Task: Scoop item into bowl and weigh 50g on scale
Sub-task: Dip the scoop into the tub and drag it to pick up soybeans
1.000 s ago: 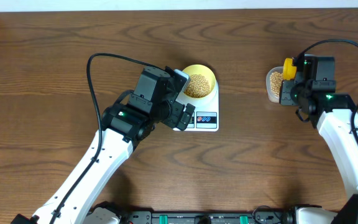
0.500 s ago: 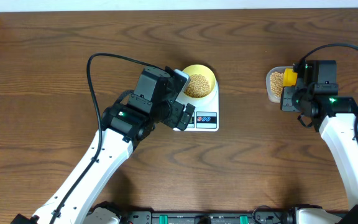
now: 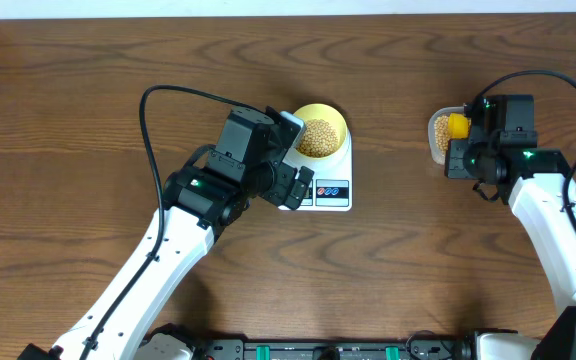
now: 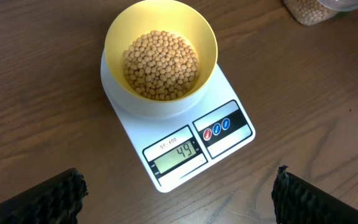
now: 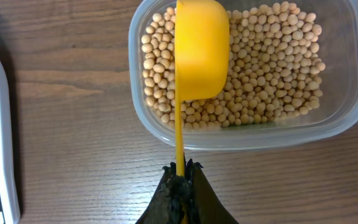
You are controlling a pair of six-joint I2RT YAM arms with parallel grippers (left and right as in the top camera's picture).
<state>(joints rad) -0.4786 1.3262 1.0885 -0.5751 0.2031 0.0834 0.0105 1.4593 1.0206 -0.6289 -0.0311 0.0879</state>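
Observation:
The pale yellow bowl stands on the white scale with a heap of tan beans in it; the display reads 49. My left gripper hangs open just in front of the scale, its black pads wide apart with nothing between them. From overhead the bowl and scale sit beside my left gripper. My right gripper is shut on the thin handle of a yellow scoop, whose cup lies over the beans in the clear tub.
The clear tub with the scoop stands at the right of the brown wooden table. A black cable arcs over the left arm. The table's far edge runs along the top of the overhead view.
My right gripper has carried the scoop from the tub's far side down and a little left, over the beans. The left arm, bowl and scale have not moved.

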